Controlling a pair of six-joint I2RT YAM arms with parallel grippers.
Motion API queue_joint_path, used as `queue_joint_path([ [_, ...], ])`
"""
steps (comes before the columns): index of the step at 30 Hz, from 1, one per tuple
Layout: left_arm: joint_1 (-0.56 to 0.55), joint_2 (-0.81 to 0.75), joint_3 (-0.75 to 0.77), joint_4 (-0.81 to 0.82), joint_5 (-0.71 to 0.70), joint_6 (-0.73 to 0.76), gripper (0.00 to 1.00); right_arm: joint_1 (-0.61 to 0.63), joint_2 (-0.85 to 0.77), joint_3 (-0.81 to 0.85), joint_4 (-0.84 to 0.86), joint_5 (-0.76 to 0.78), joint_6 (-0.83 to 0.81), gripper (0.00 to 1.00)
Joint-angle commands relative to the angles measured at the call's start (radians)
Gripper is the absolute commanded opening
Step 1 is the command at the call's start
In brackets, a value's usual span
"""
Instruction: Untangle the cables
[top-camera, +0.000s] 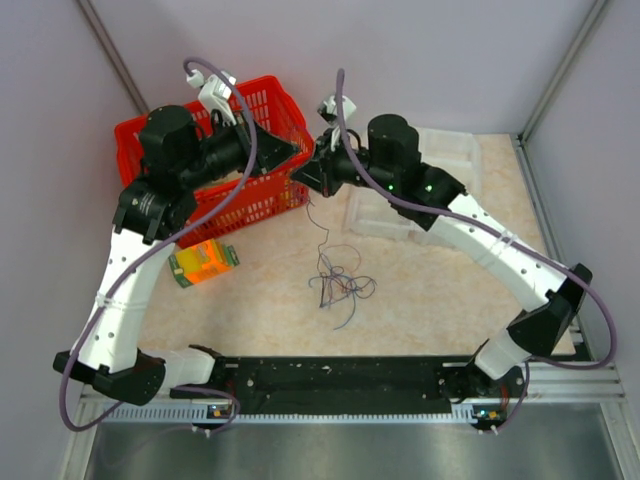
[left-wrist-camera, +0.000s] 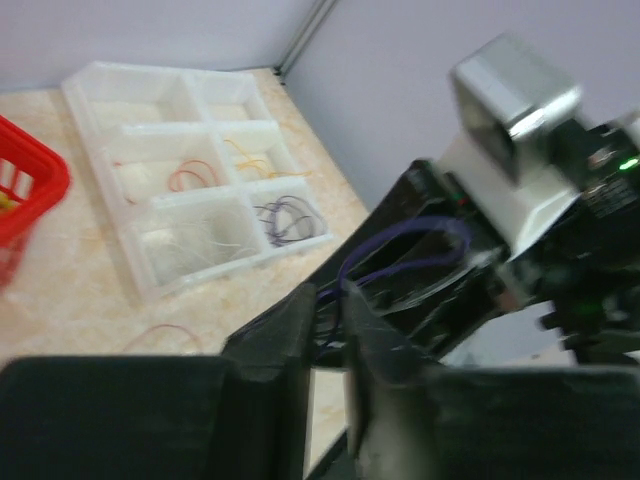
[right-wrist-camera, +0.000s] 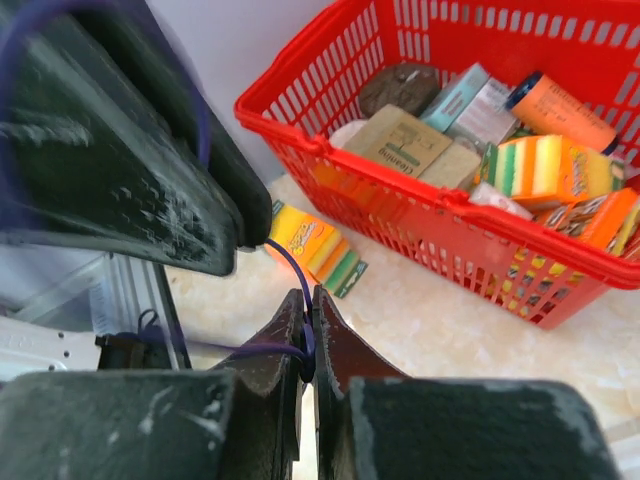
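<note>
A loose tangle of thin dark cables (top-camera: 340, 282) lies on the table in the middle. One thin strand rises from it to where both grippers meet above the table by the basket. My right gripper (top-camera: 316, 168) (right-wrist-camera: 310, 295) is shut on a thin purple cable (right-wrist-camera: 300, 275) (top-camera: 303, 160), pinched between its fingertips. That cable runs a short way up to my left gripper (left-wrist-camera: 335, 295), whose fingers stand almost together with the purple cable (left-wrist-camera: 340, 290) between them. The two grippers are nearly touching.
A red basket (top-camera: 215, 150) (right-wrist-camera: 330, 140) full of boxes and sponges stands at the back left. A sponge pack (top-camera: 203, 262) (right-wrist-camera: 315, 245) lies in front of it. A clear compartment tray (top-camera: 455, 150) (left-wrist-camera: 100, 85) at the back right holds sorted red, yellow and purple wires.
</note>
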Motion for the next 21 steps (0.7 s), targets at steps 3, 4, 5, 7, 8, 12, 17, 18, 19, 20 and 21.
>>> queue_joint_path([
  [3, 0.0, -0.054, 0.009, -0.039, -0.183, 0.106, 0.64, 0.011, -0.049, 0.226, -0.028, 0.132, 0.012, 0.0],
  [4, 0.0, -0.069, -0.002, -0.038, -0.234, 0.123, 0.69, 0.011, -0.048, 0.267, -0.032, 0.143, 0.012, 0.0],
  [5, 0.0, -0.09, -0.017, -0.035, -0.28, 0.137, 0.71, 0.01, -0.048, 0.303, -0.034, 0.155, 0.013, 0.0],
  [7, 0.0, -0.144, -0.066, 0.006, -0.376, 0.157, 0.74, 0.005, -0.034, 0.393, -0.028, 0.169, 0.027, 0.0],
  [8, 0.0, -0.178, -0.101, 0.031, -0.436, 0.164, 0.74, 0.003, -0.022, 0.45, -0.022, 0.174, 0.027, 0.0],
  [12, 0.001, -0.27, -0.201, 0.109, -0.555, 0.172, 0.63, 0.003, 0.032, 0.648, 0.035, 0.21, 0.058, 0.0],
  [17, 0.001, -0.229, -0.198, 0.08, -0.481, 0.187, 0.61, -0.009, 0.056, 0.791, 0.132, 0.281, 0.093, 0.0],
  [18, 0.0, -0.212, -0.203, 0.08, -0.41, 0.186, 0.62, -0.024, 0.058, 0.812, 0.158, 0.266, 0.122, 0.0],
  [19, 0.0, -0.196, -0.209, 0.077, -0.371, 0.178, 0.64, -0.036, 0.059, 0.815, 0.179, 0.254, 0.137, 0.0],
  [20, 0.0, -0.186, -0.223, 0.086, -0.322, 0.169, 0.66, -0.04, 0.059, 0.82, 0.185, 0.263, 0.131, 0.0],
  [21, 0.001, -0.175, -0.246, 0.106, -0.261, 0.158, 0.68, -0.041, 0.058, 0.826, 0.184, 0.276, 0.119, 0.0],
])
